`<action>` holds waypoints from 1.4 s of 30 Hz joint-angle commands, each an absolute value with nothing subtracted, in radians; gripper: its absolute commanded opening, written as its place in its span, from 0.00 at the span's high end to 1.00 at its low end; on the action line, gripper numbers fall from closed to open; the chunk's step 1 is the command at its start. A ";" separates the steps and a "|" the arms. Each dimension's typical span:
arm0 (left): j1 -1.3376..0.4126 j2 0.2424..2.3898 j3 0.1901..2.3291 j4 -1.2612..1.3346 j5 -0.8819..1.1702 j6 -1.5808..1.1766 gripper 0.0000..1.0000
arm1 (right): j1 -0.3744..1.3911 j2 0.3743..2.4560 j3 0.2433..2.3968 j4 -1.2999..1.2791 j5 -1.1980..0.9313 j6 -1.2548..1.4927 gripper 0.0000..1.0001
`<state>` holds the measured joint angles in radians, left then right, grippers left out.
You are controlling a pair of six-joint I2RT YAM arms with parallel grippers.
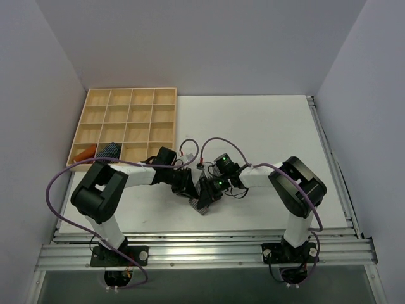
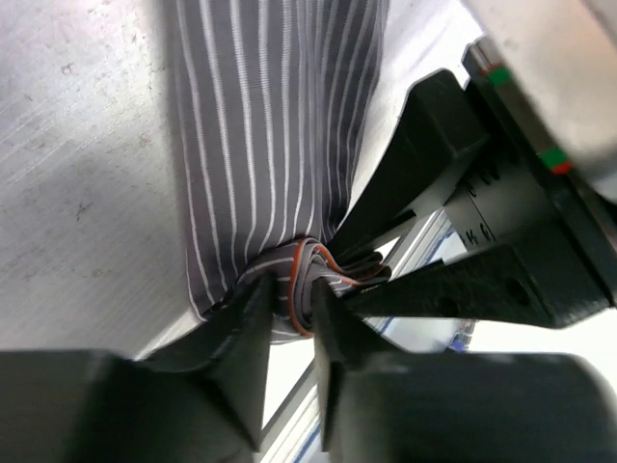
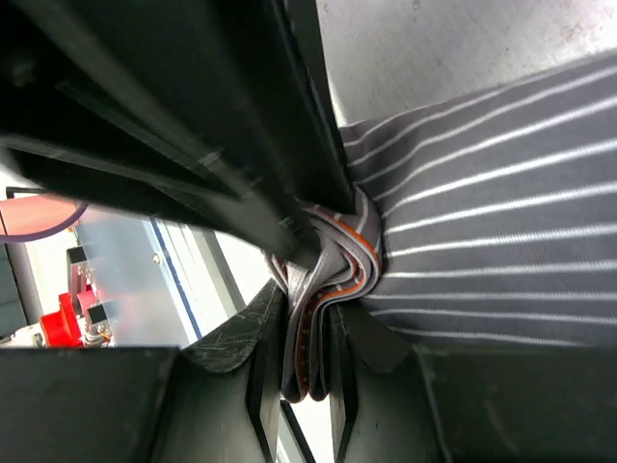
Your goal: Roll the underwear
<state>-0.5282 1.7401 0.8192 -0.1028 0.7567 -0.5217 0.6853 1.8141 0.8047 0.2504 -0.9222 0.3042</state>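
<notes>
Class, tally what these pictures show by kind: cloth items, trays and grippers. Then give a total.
Cloth items: 3 (underwear, orange cloth, blue striped roll)
Trays: 1 (wooden tray)
Grippers: 2 (left gripper, right gripper)
Total: 6

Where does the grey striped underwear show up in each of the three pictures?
Top view: the underwear is a small grey patch at centre, between the arms' tips.
Left wrist: upper middle, running down into the left claw.
Right wrist: right half, edge pinched in the right claw.
Shared: its bunched orange-trimmed edge, in both wrist views.
</notes>
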 commanded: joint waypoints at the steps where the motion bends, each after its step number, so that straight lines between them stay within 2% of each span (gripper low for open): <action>1: -0.543 1.773 0.816 -0.087 0.762 -0.517 0.77 | 0.677 1.832 0.805 0.258 -0.901 0.298 1.00; 3: -0.543 1.779 0.816 -0.097 0.750 -0.520 0.89 | 0.675 1.829 0.813 0.246 -0.878 0.299 0.92; 5: -0.543 1.784 0.815 -0.103 0.736 -0.522 0.95 | 0.675 1.815 0.808 0.247 -0.855 0.310 0.79; 8: -0.543 1.790 0.827 -0.132 0.713 -0.508 0.98 | 0.673 1.783 0.795 0.250 -0.818 0.322 0.72; 11: -0.543 1.801 0.839 -0.156 0.704 -0.496 0.98 | 0.673 1.756 0.796 0.236 -0.781 0.324 0.69; 16: -0.545 1.824 0.854 -0.172 0.699 -0.492 0.98 | 0.667 1.721 0.799 0.219 -0.723 0.327 0.68; 22: -0.545 1.825 0.874 -0.207 0.661 -0.488 0.98 | 0.666 1.715 0.775 0.216 -0.722 0.321 0.78; 23: -0.545 1.825 0.877 -0.213 0.660 -0.488 0.98 | 0.667 1.712 0.766 0.228 -0.721 0.324 0.86; 25: -0.545 1.818 0.888 -0.229 0.649 -0.492 0.93 | 0.666 1.712 0.746 0.248 -0.723 0.345 0.99; 26: -0.545 1.809 0.891 -0.235 0.641 -0.498 0.90 | 0.664 1.718 0.727 0.271 -0.726 0.356 1.00; 27: -0.543 1.787 0.894 -0.247 0.632 -0.503 0.77 | 0.661 1.729 0.721 0.284 -0.753 0.365 1.00; 28: -0.542 1.773 0.894 -0.250 0.612 -0.506 0.69 | 0.652 1.753 0.718 0.296 -0.774 0.380 1.00; 31: -0.531 1.721 0.888 -0.271 0.581 -0.515 0.49 | 0.649 1.770 0.719 0.314 -0.801 0.382 1.00; 42: -0.534 1.621 0.747 -0.239 0.502 -0.591 0.36 | 0.626 1.870 0.773 0.308 -0.865 0.380 1.00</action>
<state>-0.5350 1.6459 0.7921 -0.2256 0.5705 -0.5766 0.6334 1.8214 0.7582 0.3527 -0.9184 0.3981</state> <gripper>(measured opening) 0.623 0.104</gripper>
